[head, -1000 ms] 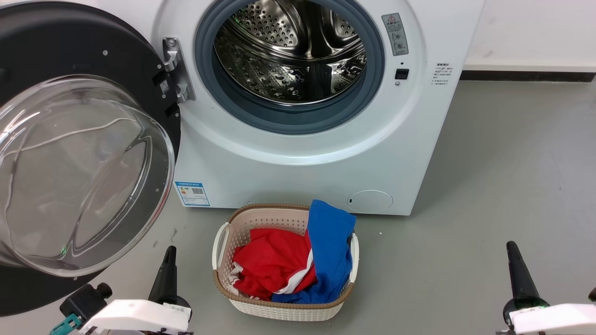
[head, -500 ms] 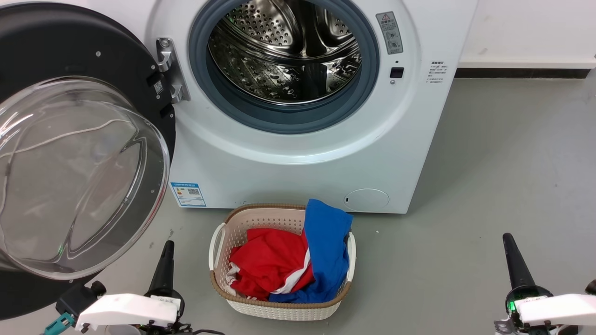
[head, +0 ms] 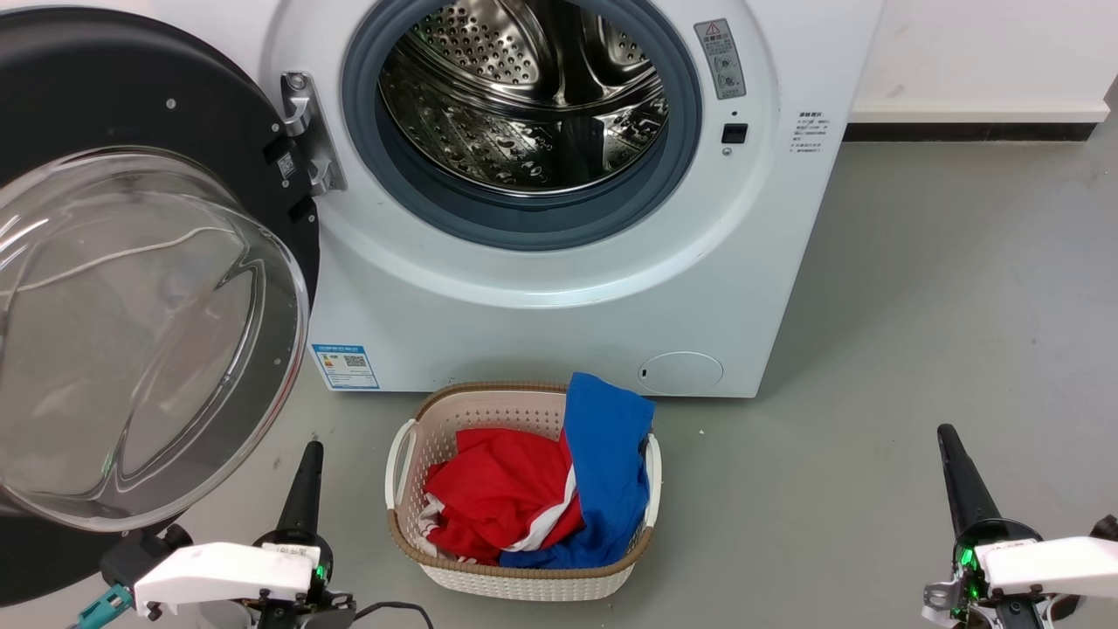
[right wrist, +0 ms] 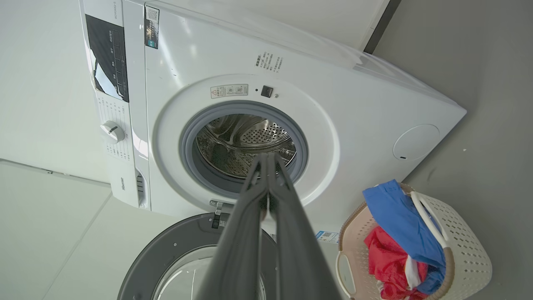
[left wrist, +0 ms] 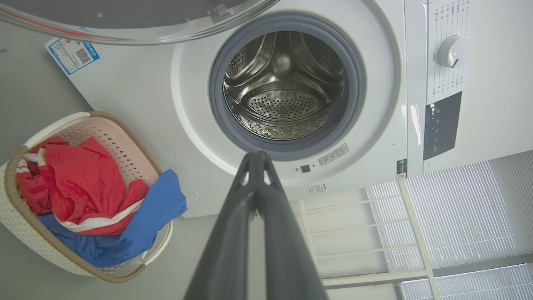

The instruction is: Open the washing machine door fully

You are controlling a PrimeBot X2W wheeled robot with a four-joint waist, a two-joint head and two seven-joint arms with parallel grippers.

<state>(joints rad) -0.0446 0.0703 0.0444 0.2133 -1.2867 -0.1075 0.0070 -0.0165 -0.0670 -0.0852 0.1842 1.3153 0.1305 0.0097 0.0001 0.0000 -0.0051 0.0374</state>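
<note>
The door (head: pixel 131 87) stands swung wide on its hinge (head: pixel 306 131) at the machine's (head: pixel 541 297) left side, its glass bowl (head: pixel 131 349) bulging toward the robot and the drum (head: pixel 524 96) laid open. The left tool (head: pixel 310 454) hangs just below the door's rim, clenched on nothing. The right tool (head: pixel 948 441) — also clenched, empty — is well apart over the floor (head: pixel 917 306). A basket (head: pixel 524 581) of clothes (head: pixel 507 498) stands before the machine.
</note>
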